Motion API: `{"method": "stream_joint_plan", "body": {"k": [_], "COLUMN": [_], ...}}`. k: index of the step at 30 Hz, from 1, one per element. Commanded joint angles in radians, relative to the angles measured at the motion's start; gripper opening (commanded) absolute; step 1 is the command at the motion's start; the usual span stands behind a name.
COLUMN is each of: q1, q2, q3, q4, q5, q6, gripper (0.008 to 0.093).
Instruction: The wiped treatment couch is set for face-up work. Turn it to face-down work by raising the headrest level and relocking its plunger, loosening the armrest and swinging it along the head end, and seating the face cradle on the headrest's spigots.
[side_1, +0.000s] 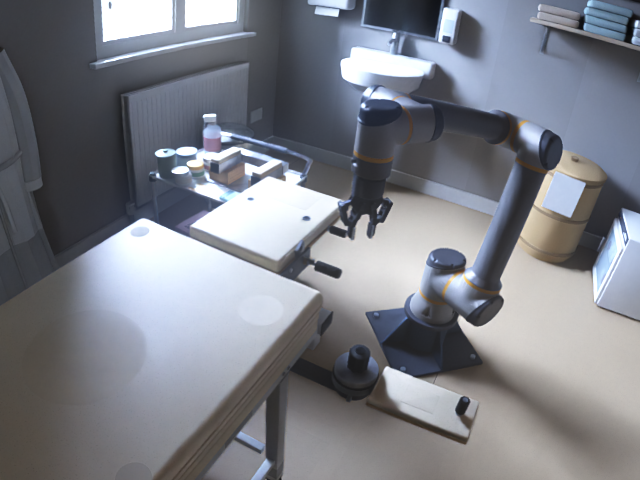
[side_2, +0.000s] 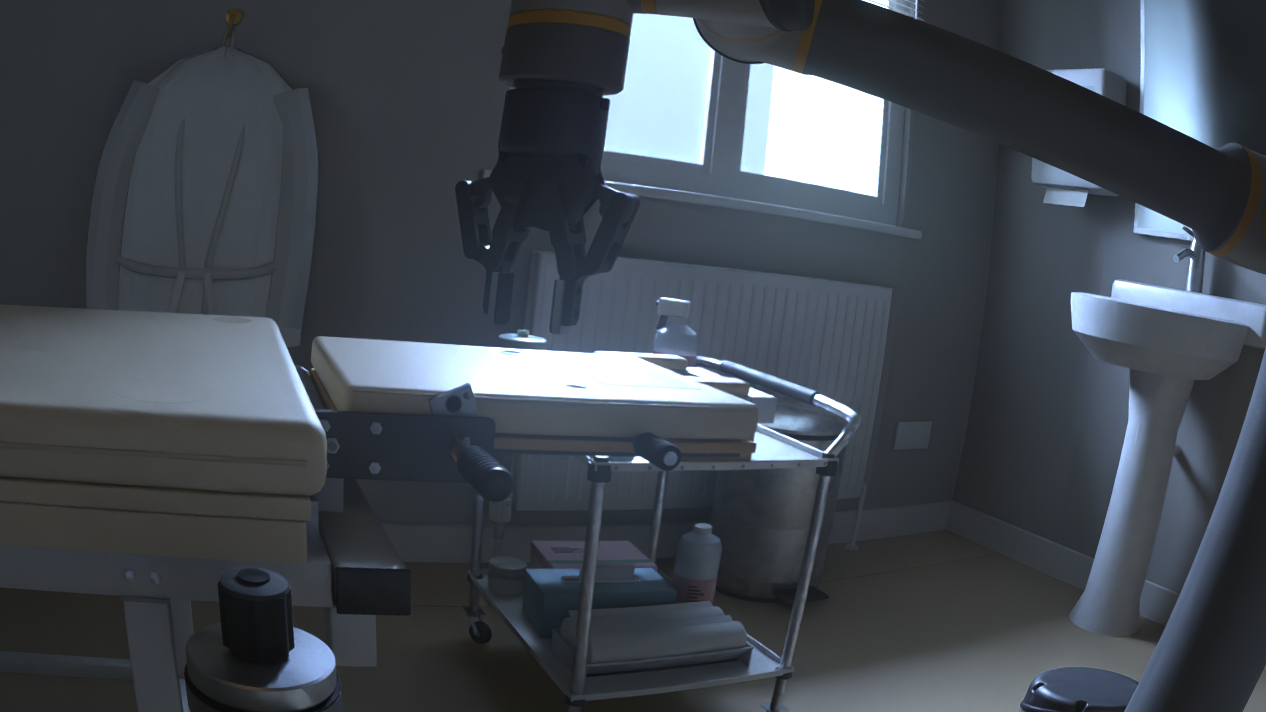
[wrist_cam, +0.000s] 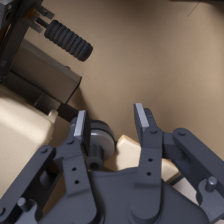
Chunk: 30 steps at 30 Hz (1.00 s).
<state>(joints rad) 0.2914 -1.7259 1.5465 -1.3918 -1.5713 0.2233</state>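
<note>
My gripper (side_1: 363, 226) (side_2: 529, 305) (wrist_cam: 112, 120) hangs open and empty in the air just off the right side of the headrest (side_1: 266, 219) (side_2: 531, 385), fingers pointing down. The cream headrest pad lies about level with the couch top (side_1: 139, 330). Two dark spigot holes (side_1: 305, 218) show on its top. A black ribbed plunger handle (side_1: 327, 269) (side_2: 483, 470) (wrist_cam: 68, 40) sticks out from the hinge bracket below the headrest's side. A second black knob (side_1: 338, 232) (side_2: 656, 451) sits further along that side. The armrest pad (side_1: 422, 403) sticks out low from the couch side, beside its round clamp knob (side_1: 356, 368) (side_2: 255, 613) (wrist_cam: 99, 145). The tan face cradle (side_1: 269, 169) lies on the trolley.
Behind the headrest stands a trolley (side_1: 227, 170) (side_2: 655, 549) with jars, a bottle and boxes, before a radiator (side_1: 183, 121). A sink (side_1: 386, 67) (side_2: 1160, 328) stands on the far wall. My arm's base (side_1: 424, 338) is bolted to the floor right of the couch. A tan bin (side_1: 563, 206) stands by the wall.
</note>
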Motion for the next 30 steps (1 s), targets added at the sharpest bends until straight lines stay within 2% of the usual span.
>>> {"method": "stream_joint_plan", "body": {"k": [1,3,15,30], "q1": [0.000,0.000,0.000,0.018], "q2": [0.000,0.000,0.000,0.014], "q3": [-0.001,-0.001,-0.001,-0.005], "q4": [0.000,0.000,0.000,-0.009], "q5": [0.000,0.000,0.000,0.001], "q6": [0.000,0.000,0.000,0.019], "gripper": [0.0500,0.0515,0.0755,0.0760]}}
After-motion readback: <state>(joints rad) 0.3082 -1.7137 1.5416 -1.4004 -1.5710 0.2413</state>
